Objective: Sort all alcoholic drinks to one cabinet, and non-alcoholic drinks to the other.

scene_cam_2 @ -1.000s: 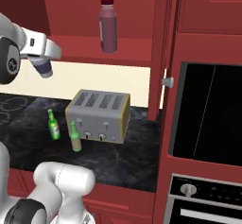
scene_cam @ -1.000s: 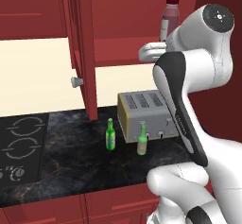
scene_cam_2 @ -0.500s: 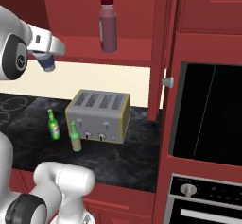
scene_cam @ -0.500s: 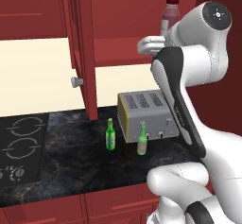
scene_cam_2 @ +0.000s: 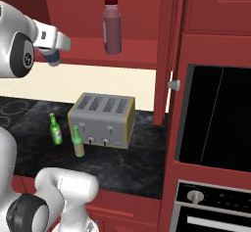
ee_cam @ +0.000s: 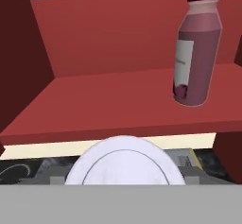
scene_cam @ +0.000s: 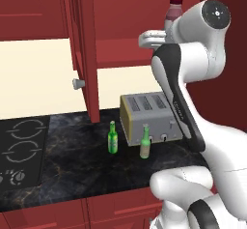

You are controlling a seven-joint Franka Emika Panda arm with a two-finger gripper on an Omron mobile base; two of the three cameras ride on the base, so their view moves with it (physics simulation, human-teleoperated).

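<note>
Your gripper is raised in front of the open red cabinet, just short of the shelf's front edge, and its fingers are closed around the small white lidded cup, whose round white lid sits at the bottom of the hand view and whose dark sleeve shows below the hand in the right base view. On the shelf, the wide dark red-purple juice bottle stands upright with its white label turned partly toward you and its maroon cap on; it is to the right of the cup and apart from it. Below, on the dark marbled bench, you see the bright green bottle and the paler olive bottle standing upright, near each other but not touching, both just in front of the silver toaster. The bright green bottle stands toward the stovetop side. The cabinet door hangs open, its round knob above the bench. A black oven is built into the wall unit at the right.
</note>
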